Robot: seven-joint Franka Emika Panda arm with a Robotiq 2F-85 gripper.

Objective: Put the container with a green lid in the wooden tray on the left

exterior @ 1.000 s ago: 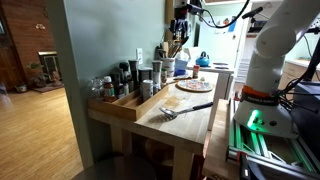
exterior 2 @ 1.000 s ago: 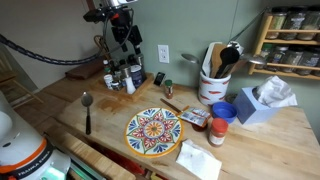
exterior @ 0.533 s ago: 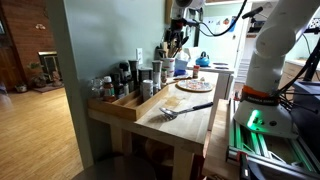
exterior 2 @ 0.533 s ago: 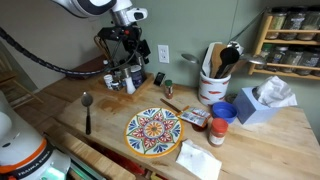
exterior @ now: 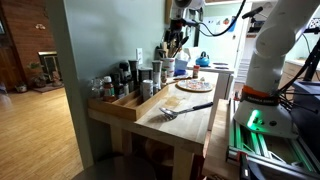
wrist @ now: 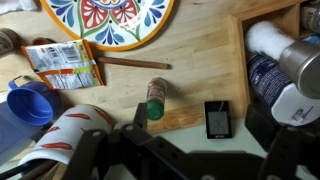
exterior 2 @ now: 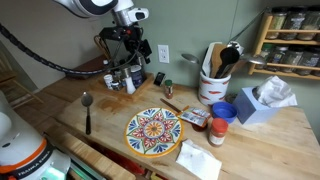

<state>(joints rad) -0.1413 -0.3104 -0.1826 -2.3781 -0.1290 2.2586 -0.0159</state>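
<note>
The small container with a green lid stands upright on the desk, its body brownish in the wrist view. It sits outside the wooden tray, near its end wall but not touching it. The tray is long, narrow and pale, with low straight walls, and it lies along the desk's edge partly filled with a cluster of jars.

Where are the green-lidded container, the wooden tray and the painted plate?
green-lidded container (wrist: 155,100): wrist view, middle of its body.
wooden tray (exterior: 130,104): in an exterior view, its near side wall.
painted plate (exterior 2: 153,131): in an exterior view, its centre.
</note>
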